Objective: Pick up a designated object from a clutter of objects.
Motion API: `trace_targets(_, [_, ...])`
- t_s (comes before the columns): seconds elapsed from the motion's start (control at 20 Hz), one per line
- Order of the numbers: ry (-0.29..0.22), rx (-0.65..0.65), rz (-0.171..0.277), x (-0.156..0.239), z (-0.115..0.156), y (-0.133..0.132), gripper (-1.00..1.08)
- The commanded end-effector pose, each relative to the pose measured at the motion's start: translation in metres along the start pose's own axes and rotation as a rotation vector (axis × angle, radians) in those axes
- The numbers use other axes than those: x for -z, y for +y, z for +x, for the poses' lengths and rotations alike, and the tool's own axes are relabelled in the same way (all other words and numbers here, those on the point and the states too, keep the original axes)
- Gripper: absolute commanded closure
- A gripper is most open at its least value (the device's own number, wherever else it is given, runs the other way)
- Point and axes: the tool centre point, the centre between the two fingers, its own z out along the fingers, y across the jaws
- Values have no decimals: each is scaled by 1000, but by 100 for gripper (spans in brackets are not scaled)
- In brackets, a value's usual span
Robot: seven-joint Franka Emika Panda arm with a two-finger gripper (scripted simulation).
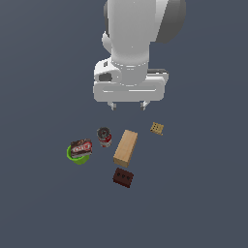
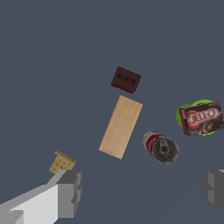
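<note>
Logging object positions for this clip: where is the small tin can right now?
In the exterior view, the tin can stands between the green bowl on its left and the wooden block on its right.

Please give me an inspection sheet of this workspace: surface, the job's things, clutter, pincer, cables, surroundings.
Surface: plain dark grey floor, no marks seen.
Job's thing: small can with red-and-white label, upright, untouched, between green bowl and wooden block.
Clutter: Jell-O packet resting on the bowl; dark brown holed brick beyond the block's end; small tan perforated square apart, at the exterior view's right.
Pincer: pincer open, empty, hanging above the objects.
Cables: nothing seen.
Surroundings: nothing seen.
</note>
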Motion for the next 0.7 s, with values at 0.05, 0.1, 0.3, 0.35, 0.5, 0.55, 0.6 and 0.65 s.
trace_targets(0.05, [0, 1, 0, 0, 0, 0, -92])
trace_targets(0.1, [2, 4, 1, 0, 1, -1, -92])
trace_targets(0.3, [13, 30, 10, 2, 5, -9, -92])
trace_targets(0.35, [16, 37, 13, 3, 6, -12, -92])
trace_targets(0.5, [22, 48, 17, 6, 8, -17, -92])
trace_targets(0.55, [22, 48, 17, 6, 8, -17, -92])
trace_targets(0.6, [22, 48, 17, 6, 7, -17, -92])
trace_targets(0.65, [21, 47, 16, 5, 7, -16, -92])
